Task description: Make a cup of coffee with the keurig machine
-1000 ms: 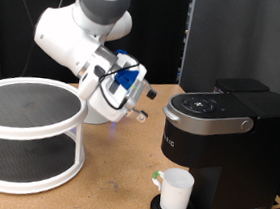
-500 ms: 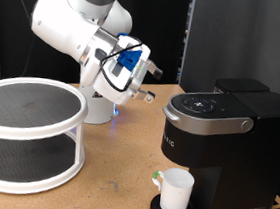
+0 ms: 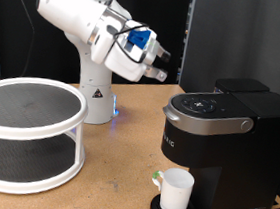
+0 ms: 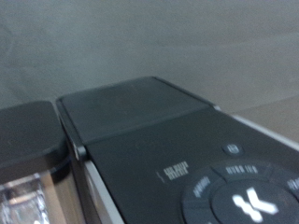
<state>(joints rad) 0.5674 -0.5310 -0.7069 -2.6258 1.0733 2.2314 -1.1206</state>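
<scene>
A white "K" on the keurig machine round button panel; smaller labels illegible.

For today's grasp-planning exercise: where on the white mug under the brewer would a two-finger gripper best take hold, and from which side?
Probably the cup's rim or wall, approached from the exterior view's left or front. It stands upright on the drip tray with the keurig machine's head overhanging it, so a top-down approach looks blocked. Its handle is visible on its left side. The gripper hangs above the machine, holding nothing.
</scene>
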